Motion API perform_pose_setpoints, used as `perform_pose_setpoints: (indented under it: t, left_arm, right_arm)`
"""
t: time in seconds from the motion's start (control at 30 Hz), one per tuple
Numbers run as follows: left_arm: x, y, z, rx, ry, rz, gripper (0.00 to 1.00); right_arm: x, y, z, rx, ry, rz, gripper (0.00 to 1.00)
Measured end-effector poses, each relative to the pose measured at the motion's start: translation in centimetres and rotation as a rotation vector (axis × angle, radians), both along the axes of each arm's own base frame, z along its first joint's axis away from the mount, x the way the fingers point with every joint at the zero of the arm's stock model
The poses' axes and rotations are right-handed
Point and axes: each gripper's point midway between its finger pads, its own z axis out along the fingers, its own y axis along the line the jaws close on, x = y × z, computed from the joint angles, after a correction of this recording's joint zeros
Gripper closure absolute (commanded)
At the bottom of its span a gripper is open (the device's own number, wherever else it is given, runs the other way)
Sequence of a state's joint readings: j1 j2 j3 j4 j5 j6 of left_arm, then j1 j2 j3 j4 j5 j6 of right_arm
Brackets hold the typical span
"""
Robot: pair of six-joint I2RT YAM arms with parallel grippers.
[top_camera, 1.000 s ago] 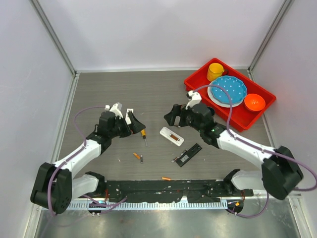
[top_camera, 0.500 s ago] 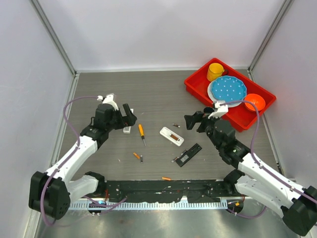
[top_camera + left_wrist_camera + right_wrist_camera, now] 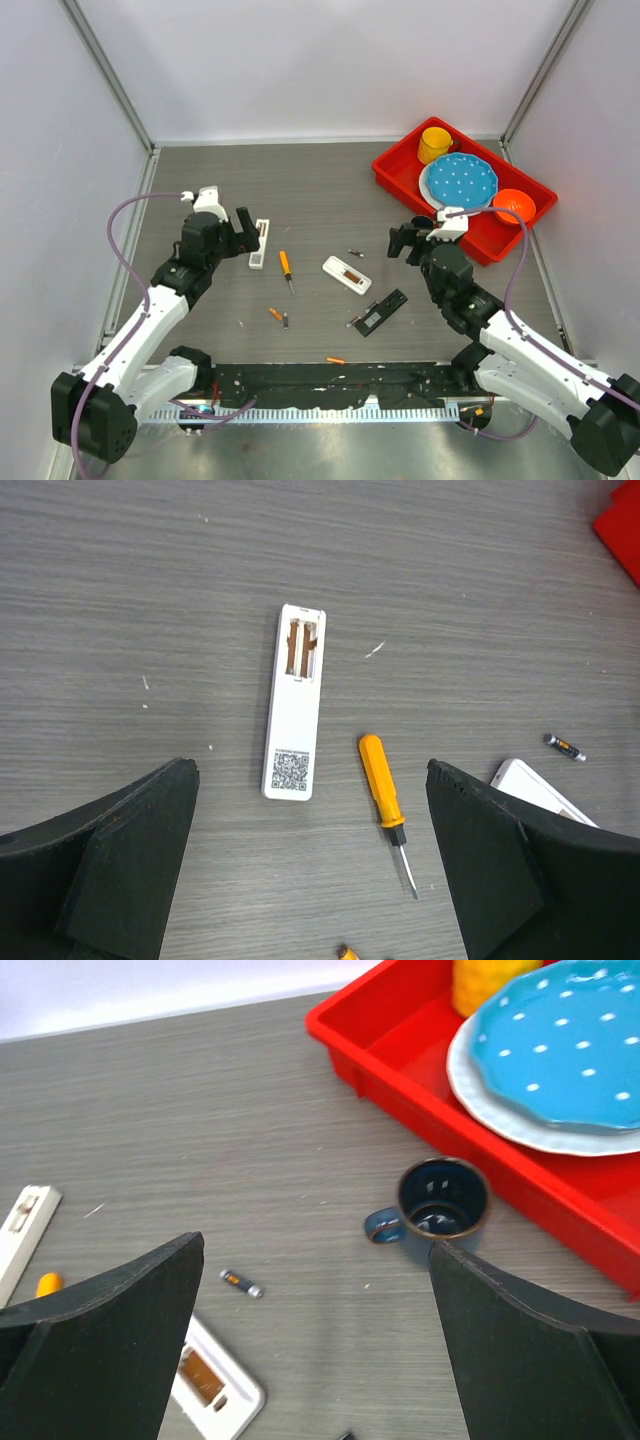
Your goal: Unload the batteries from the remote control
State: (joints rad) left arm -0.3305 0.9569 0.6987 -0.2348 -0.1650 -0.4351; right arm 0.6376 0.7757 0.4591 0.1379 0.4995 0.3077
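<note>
Batteries (image 3: 275, 314) are seen loose on the tabletop (image 3: 200, 180); none is held. One orange cell and one dark cell (image 3: 286, 321) lie just beside each other, nearer the arm bases than the screwdriver (image 3: 383, 802). A second orange cell (image 3: 336, 360) lies close to the arm bases. A small dark cell with metallic ends (image 3: 242, 1283) lies alone, just beyond the wider white remote (image 3: 347, 275).

A slim white remote (image 3: 295, 702) lies back-up, with its battery bay uncovered at the far end and two copper-coloured slots exposed. A QR code label (image 3: 290, 770) is printed at its near end; no other writing can be made out. The wider white remote also has its bay uncovered, showing a brown interior. A black piece (image 3: 381, 312) lies near it; remote or cover cannot be told.

The left end effector (image 3: 238, 232) is held above the tabletop beside the slim remote, jaws spread wide, nothing gripped. The right end effector (image 3: 403, 241) is likewise spread wide and empty, near a dark blue mug (image 3: 440, 1200) standing upright just beside the red tray (image 3: 410, 1030). In the tray are a blue white-dotted plate (image 3: 560, 1040), a yellow cup (image 3: 435, 143) and an orange bowl (image 3: 513, 206).
</note>
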Motion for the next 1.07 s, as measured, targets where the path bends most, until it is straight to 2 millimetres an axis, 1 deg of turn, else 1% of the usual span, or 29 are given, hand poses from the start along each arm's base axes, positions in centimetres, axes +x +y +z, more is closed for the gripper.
perform_pose_setpoints:
  t: [0.1,0.23,0.43,0.5,0.77,0.87,0.97,1.07]
  left_arm:
    - [0.3,0.2,0.5,0.017,-0.026,-0.002,0.00]
    - [0.7,0.4,0.7,0.037,-0.044,0.000,0.00]
    - [1.0,0.5,0.7,0.057,-0.090,-0.011,0.00]
    - [0.9,0.6,0.7,0.057,-0.107,-0.012,0.00]
    - [1.1,0.6,1.8,0.051,-0.173,-0.014,0.00]
    - [1.1,0.3,1.9,0.044,-0.177,-0.024,0.00]
    - [0.7,0.2,2.1,0.032,-0.191,-0.036,0.00]
    - [0.1,0.0,3.0,0.011,-0.232,-0.055,0.00]
  right_arm:
    - [0.5,-1.2,0.4,-0.044,-0.031,-0.060,0.00]
    - [0.7,-2.2,0.8,-0.077,-0.081,-0.102,0.00]
    - [0.3,-3.6,-1.1,-0.172,-0.131,-0.124,0.00]
    - [0.2,-4.2,-1.3,-0.205,-0.140,-0.142,0.00]
    - [-0.2,-6.0,0.1,-0.263,-0.194,-0.211,0.00]
    - [-0.6,-6.9,0.2,-0.287,-0.207,-0.237,0.00]
    - [-1.1,-7.7,0.4,-0.295,-0.222,-0.255,0.00]
    - [-1.5,-8.4,1.2,-0.279,-0.253,-0.273,0.00]
